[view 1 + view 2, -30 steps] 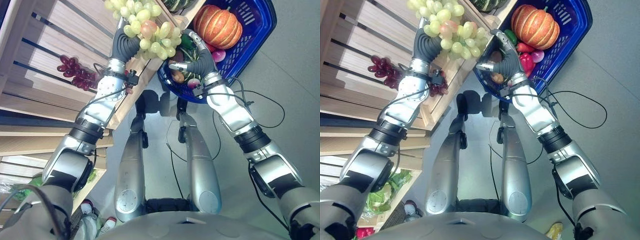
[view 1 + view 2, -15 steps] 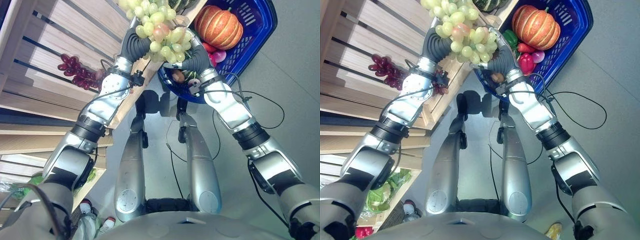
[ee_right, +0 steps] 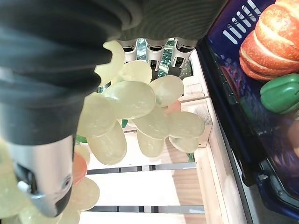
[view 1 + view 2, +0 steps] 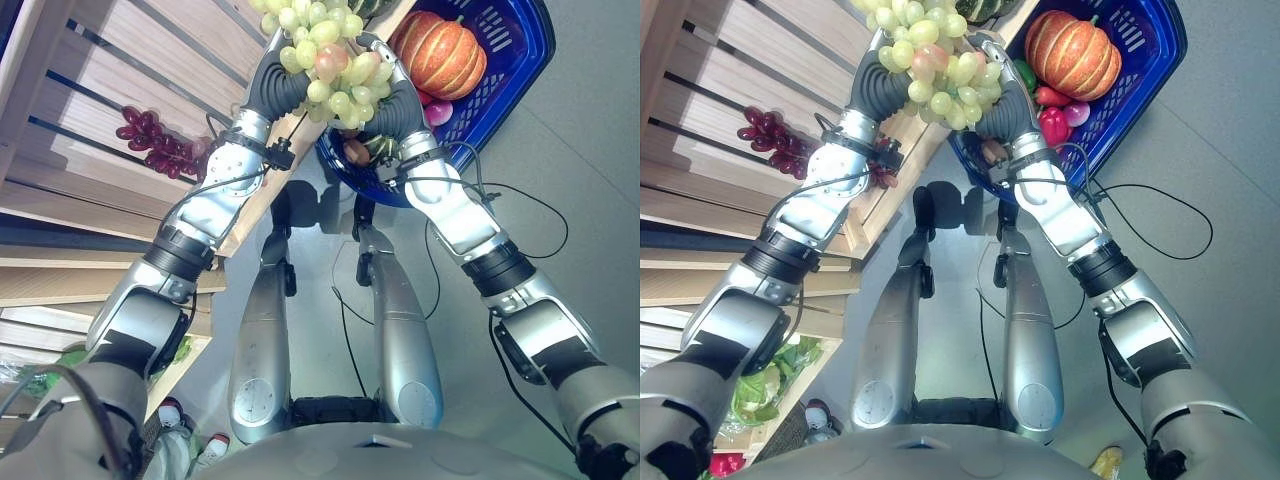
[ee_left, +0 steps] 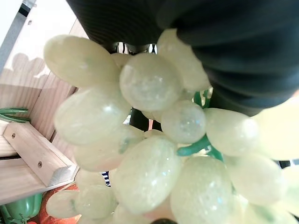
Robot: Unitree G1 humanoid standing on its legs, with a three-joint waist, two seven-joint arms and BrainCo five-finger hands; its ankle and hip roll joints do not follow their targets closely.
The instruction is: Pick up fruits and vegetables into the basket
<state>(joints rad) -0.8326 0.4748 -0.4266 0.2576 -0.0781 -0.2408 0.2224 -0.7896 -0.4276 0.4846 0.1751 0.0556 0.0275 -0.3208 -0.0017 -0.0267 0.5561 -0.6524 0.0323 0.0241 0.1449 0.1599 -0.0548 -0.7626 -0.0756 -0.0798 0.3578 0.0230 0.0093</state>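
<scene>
A bunch of green grapes [image 4: 325, 50] with one pinkish berry hangs at the top centre, held in my left hand above the wooden shelf's edge. My left hand [image 4: 272, 85] grips it from the shelf side. On the basket side, my right hand [image 4: 395, 98] rests open against it. The grapes [image 5: 149, 163] lie close against the left palm. Just right of the hands is the blue basket [image 4: 515, 60], which holds an orange pumpkin [image 4: 440, 55], a green pepper [image 3: 280, 93] and red vegetables [image 4: 1053, 122].
Tiered wooden shelves [image 4: 90, 120] run along the left, with a purple grape bunch [image 4: 155, 145] lying on one. A dark green squash [image 4: 985, 8] sits at the top edge. Leafy greens [image 4: 765, 390] lie low on the left. Grey floor spreads to the right.
The left hand has carried the green grapes rightwards, towards the basket. The right hand has come up from the basket's rim and rests open against the bunch.
</scene>
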